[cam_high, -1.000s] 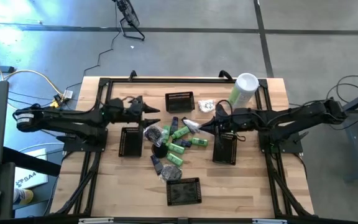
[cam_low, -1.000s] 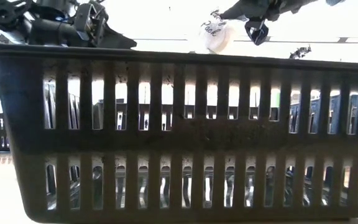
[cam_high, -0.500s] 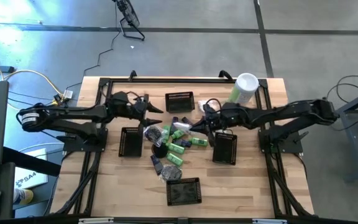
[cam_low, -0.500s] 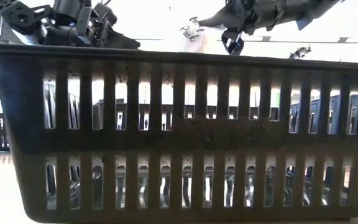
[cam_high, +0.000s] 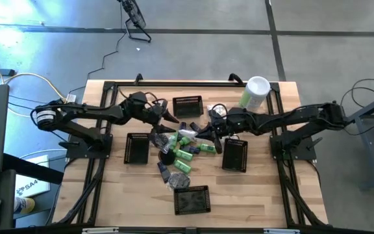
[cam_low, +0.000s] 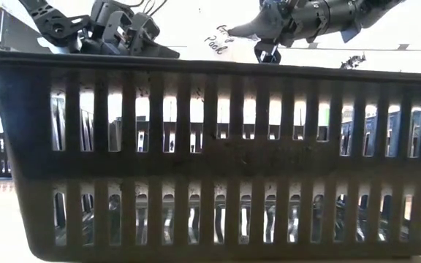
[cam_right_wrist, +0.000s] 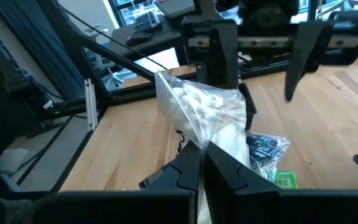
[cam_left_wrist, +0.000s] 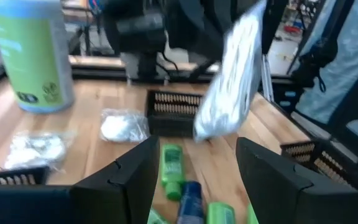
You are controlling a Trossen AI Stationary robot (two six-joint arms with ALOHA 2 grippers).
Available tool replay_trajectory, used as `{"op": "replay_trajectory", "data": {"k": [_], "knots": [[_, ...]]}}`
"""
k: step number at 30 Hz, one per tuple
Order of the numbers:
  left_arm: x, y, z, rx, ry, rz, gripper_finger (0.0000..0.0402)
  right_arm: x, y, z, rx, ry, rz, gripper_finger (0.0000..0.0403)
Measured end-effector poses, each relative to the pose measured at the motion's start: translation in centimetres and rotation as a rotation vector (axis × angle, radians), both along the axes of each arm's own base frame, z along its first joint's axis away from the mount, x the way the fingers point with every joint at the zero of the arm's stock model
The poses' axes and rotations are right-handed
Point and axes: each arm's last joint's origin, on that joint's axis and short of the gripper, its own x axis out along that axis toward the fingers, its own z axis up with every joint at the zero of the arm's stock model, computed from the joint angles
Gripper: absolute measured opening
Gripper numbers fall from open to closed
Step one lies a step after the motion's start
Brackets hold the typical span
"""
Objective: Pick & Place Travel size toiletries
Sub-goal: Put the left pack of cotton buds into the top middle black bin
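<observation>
The travel size toiletries [cam_high: 177,151] lie heaped at the table's middle: green little bottles [cam_left_wrist: 171,165], dark tubes and crinkly packets. One clear packet of white pieces [cam_right_wrist: 199,112] is up in the air above the heap, with my right gripper [cam_right_wrist: 202,149] shut on it. My right gripper [cam_high: 205,130] reaches in from the table's right. My left gripper [cam_high: 170,122] reaches in from the left, open, its fingers [cam_left_wrist: 135,180] facing the packet [cam_left_wrist: 229,81] a short way off and touching nothing. My right gripper pinches the packet's near end [cam_right_wrist: 199,140] between its two fingers. The fingers lie nearly level and come from the table's right. The packet [cam_low: 220,40] sticks out beyond the fingertips toward my left gripper, lifted clear of the heap and the table.
Black mesh baskets stand around the heap: far [cam_high: 187,106], left [cam_high: 136,147], right [cam_high: 234,155], near [cam_high: 191,199]. A tall pale-green canister [cam_high: 255,93] stands at the far right. Two more white packets [cam_left_wrist: 123,124] lie near it. The near basket's wall [cam_low: 210,153] fills the low view.
My right gripper has carried the packet toward the table's left and slightly down, to above the heap. My left gripper has gone toward the table's right and turned to face it, staying open. The two grippers now stand close together.
</observation>
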Motion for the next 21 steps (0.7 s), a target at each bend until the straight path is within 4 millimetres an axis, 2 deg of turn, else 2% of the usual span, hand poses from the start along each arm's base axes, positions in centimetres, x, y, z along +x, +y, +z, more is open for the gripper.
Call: {"op": "replay_trajectory", "data": {"k": [9,17,21], "knots": [[1.5,-1.8,0.6,0.016,-0.028,-0.075,0.0209,0.0,0.0,0.0,0.000,0.001,-0.001,0.0004],[2.0,-2.9,0.8,0.018,-0.047,0.062,0.0209,0.0,0.0,0.1,0.001,-0.010,0.002,0.0004],[2.3,-3.4,0.7,0.020,-0.052,0.063,0.0209,0.0,0.0,0.2,0.000,-0.019,0.002,0.0004]]}}
